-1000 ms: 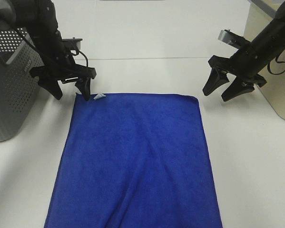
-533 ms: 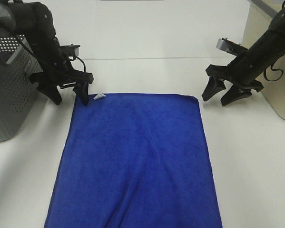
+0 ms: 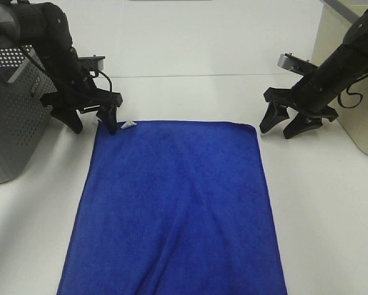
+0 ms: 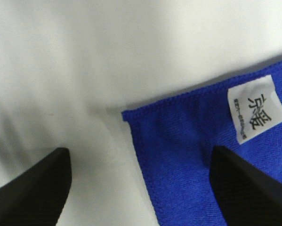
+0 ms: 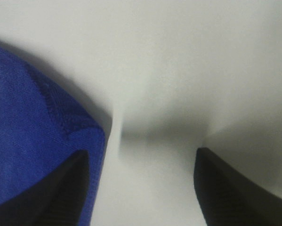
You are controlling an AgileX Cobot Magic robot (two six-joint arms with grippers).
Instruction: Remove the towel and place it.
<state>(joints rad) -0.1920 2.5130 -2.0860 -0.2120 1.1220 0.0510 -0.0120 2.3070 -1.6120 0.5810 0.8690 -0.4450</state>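
Note:
The towel [image 3: 171, 203] lies spread flat on the white table, royal blue, with a small white tag [image 3: 128, 125] at its far left corner. My left gripper [image 3: 94, 126] stands open, low over that corner, one finger on either side of it. In the left wrist view the towel corner [image 4: 197, 155] lies between the black fingers and the printed tag [image 4: 256, 115] beyond the right one. My right gripper [image 3: 277, 131] is open just right of the far right corner. The right wrist view shows that towel corner [image 5: 32, 132] beside one finger [image 5: 60, 188].
A grey perforated basket [image 3: 11, 117] stands at the left edge, close behind my left arm. A beige container [image 3: 349, 92] stands at the right edge behind my right arm. The towel runs off the near edge of the exterior view.
My right gripper has come down a little toward the towel's far right corner. The left gripper has hardly moved. Both have stayed open.

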